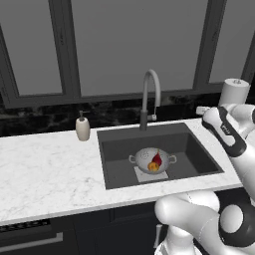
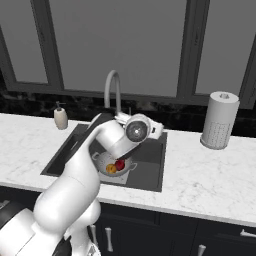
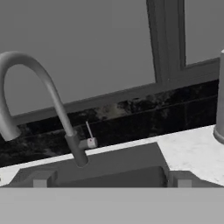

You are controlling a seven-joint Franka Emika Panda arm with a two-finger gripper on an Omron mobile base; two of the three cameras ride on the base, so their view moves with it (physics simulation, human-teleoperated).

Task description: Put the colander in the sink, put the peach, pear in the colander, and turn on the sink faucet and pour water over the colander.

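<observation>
The pale colander [image 1: 149, 158] sits in the dark sink [image 1: 199, 154] on the light square patch. Inside it lie the dark red pear [image 1: 157, 160] and the orange peach [image 1: 153, 167], also seen as the pear [image 2: 120, 164] and the peach [image 2: 111, 169]. The grey gooseneck sink faucet [image 1: 150, 94] rises behind the basin. In the hand view the sink faucet [image 3: 48, 94] stands left of centre, its small lever [image 3: 89, 139] upright beside the stem. My gripper [image 3: 111, 181] is open and empty above the sink's right side, facing the lever from a distance. Water is out of view.
A beige soap bottle [image 1: 82, 127] stands left of the sink on the white marble counter [image 1: 45, 169]. A paper-towel roll [image 2: 219, 120] stands at the back right. Dark window frames and a black backsplash run behind the faucet.
</observation>
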